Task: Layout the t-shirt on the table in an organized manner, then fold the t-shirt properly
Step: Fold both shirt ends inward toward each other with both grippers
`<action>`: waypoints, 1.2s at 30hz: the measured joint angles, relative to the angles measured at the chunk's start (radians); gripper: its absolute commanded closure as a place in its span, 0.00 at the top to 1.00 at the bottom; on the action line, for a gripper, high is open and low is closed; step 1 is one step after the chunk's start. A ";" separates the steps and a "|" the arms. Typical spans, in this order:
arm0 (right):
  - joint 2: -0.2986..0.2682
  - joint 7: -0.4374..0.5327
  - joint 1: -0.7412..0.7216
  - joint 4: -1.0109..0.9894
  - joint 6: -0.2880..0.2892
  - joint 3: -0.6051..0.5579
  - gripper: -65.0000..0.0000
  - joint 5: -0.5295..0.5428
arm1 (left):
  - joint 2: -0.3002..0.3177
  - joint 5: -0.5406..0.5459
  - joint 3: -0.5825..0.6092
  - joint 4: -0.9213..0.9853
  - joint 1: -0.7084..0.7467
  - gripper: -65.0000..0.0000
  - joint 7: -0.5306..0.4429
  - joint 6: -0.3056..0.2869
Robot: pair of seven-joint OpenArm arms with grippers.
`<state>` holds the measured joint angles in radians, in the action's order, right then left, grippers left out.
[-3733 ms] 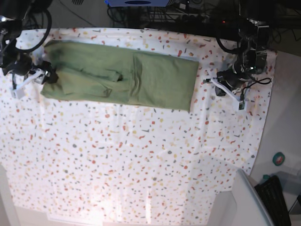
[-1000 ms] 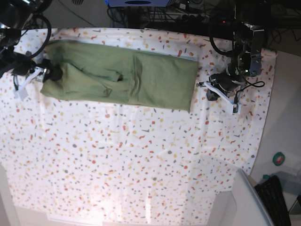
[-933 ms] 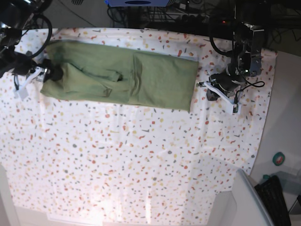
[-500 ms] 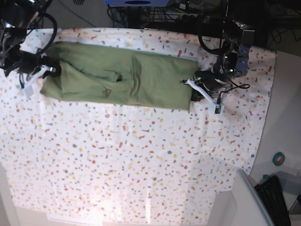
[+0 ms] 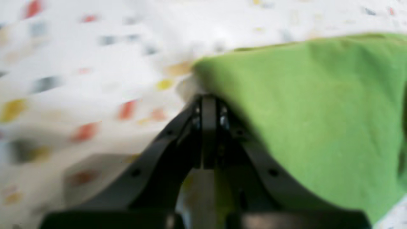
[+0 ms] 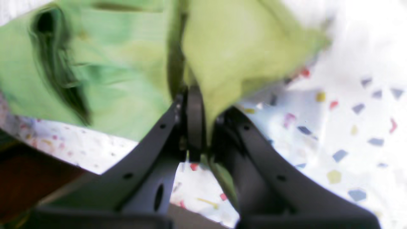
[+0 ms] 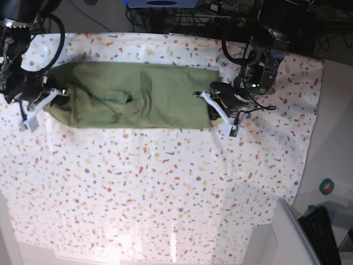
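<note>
Base view evenly lit and sharp, with mild glare on the table (image 7: 165, 243) at its near edge. Both wrist views are somewhat soft: flecks keep their shapes, the shirt (image 5: 311, 105) looks oversaturated, and the far cloth is blown out white.

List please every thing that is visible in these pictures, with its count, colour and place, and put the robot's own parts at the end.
t-shirt: one, olive green, folded into a long band across the far part of the table.
table: one, white cloth with red, orange, yellow and grey flecks, fills most of the base view.
tape roll: one, teal, off the table at the right edge.
left end effector: one, black, shut at the shirt's right end.
right end effector: one, black, shut on the t-shirt's left end.
</note>
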<state>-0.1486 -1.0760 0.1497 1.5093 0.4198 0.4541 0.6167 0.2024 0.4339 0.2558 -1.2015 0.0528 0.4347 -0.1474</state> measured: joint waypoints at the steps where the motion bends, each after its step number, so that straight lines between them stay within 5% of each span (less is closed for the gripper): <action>1: 0.010 0.000 0.006 0.032 -0.018 -0.012 0.00 0.004 | -0.010 0.000 0.007 0.000 0.000 0.00 0.001 -0.002; 4: 0.041 -0.040 0.031 0.140 -0.080 -0.026 0.00 0.004 | -0.014 0.000 0.032 0.000 -0.003 0.00 -0.001 0.003; 14: 0.135 -0.121 0.035 0.301 -0.128 -0.173 0.00 0.003 | -0.020 -0.004 0.043 -0.014 -0.002 0.00 0.022 -0.004; 25: 0.205 -0.106 0.087 0.364 -0.204 -0.401 0.00 0.007 | -0.027 0.009 0.047 -0.014 0.002 0.00 0.029 -0.018; 31: 0.198 -0.027 0.079 0.363 -0.283 -0.502 0.00 -0.015 | -0.025 0.009 0.049 -0.014 0.002 0.00 0.029 -0.018; 36: 0.198 0.007 0.074 0.363 -0.290 -0.549 0.00 0.002 | -0.025 0.012 0.050 -0.014 0.003 0.00 0.029 -0.018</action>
<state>0.0494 -1.0687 0.2241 1.8721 0.1299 -0.0952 0.6186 0.1772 0.4458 0.3061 -1.2156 0.0555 0.4637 -0.1658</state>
